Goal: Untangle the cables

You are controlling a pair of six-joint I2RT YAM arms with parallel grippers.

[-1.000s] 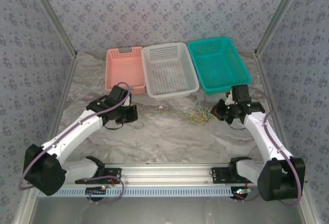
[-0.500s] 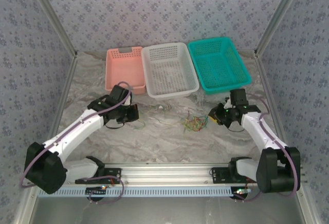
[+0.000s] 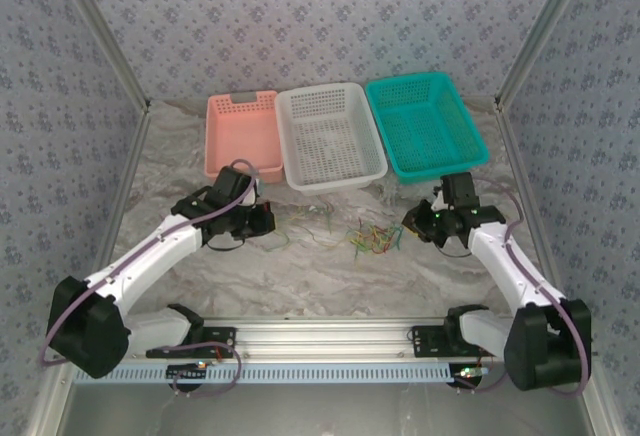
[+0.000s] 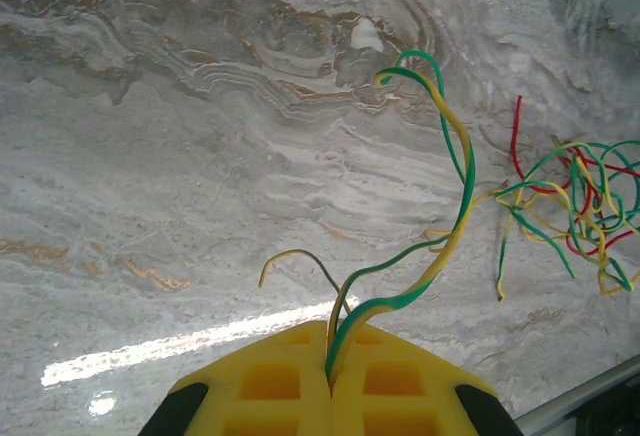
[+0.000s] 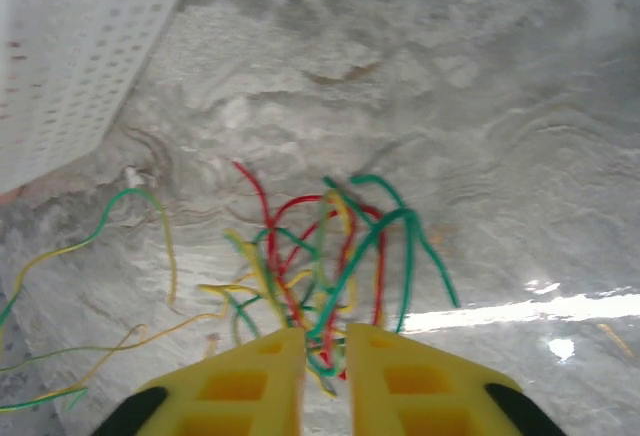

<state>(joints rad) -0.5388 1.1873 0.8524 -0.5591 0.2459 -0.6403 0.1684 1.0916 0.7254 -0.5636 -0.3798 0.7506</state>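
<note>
From the top I am seeing the cables [image 3: 372,239] on the table [image 3: 330,281] spreading leftward since a second ago, so they are loosening; at the left wrist the left gripper [image 4: 330,344] is pinching a yellow-green strand [image 4: 456,196]; at the right wrist the right gripper [image 5: 325,341] is parting over the bunch [image 5: 320,246]; no writing is showing.

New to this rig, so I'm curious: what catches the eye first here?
A bright tangle of cables lies in the middle of the marble table. The left gripper is shut on green-and-yellow strands trailing toward it. A pink basket, a white basket and a teal basket line the back.
</note>
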